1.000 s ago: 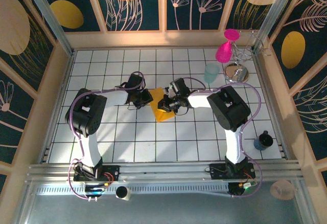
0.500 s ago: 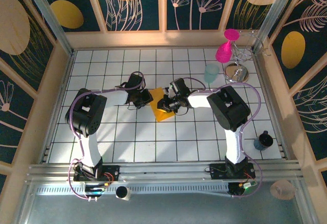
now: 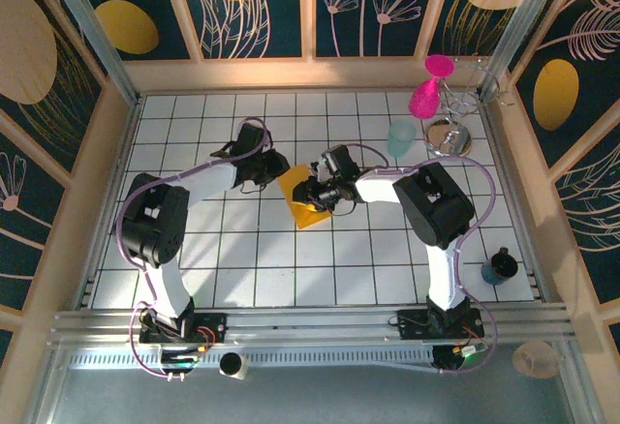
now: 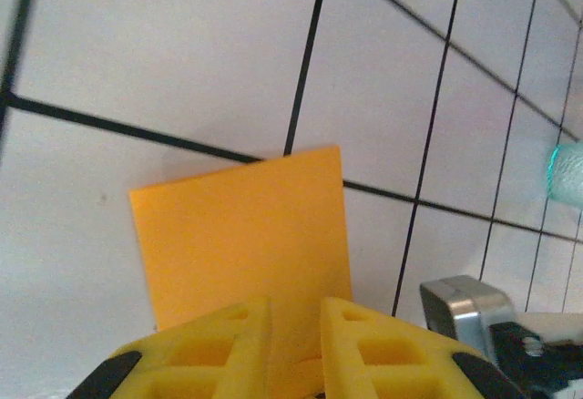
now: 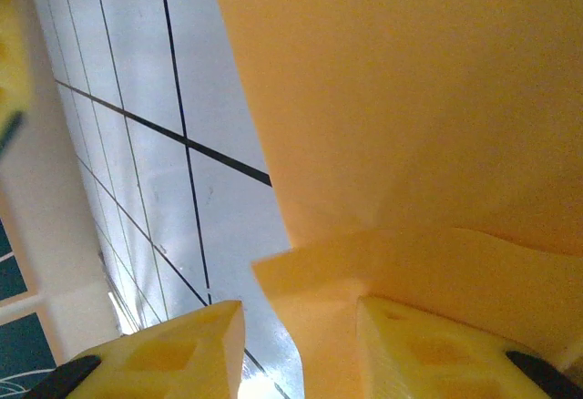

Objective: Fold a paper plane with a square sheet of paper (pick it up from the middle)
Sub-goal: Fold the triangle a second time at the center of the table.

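The orange-yellow paper (image 3: 302, 209) lies partly folded on the white tiles in the middle of the table. It has a raised flap and is not a finished paper plane. My left gripper (image 3: 277, 171) is at its far left corner. In the left wrist view its yellow fingertips (image 4: 296, 312) stand a narrow gap apart, and the paper (image 4: 241, 235) runs into that gap. My right gripper (image 3: 312, 192) is over the sheet's middle. Its jaws (image 5: 301, 312) are partly open, with a folded edge of the paper (image 5: 410, 98) loose between them and resting against the right finger.
A pale teal cup (image 3: 401, 137) stands behind the right arm, with a pink glass (image 3: 426, 90) and a shiny round metal piece (image 3: 449, 137) in the far right corner. A dark blue cup (image 3: 499, 266) stands at the near right. Wooden walls ring the tiled floor.
The right jaws have opened from shut and let go of the fold. The left arm has swung, taking its gripper a little farther back at the paper's corner, with its jaws slightly wider.
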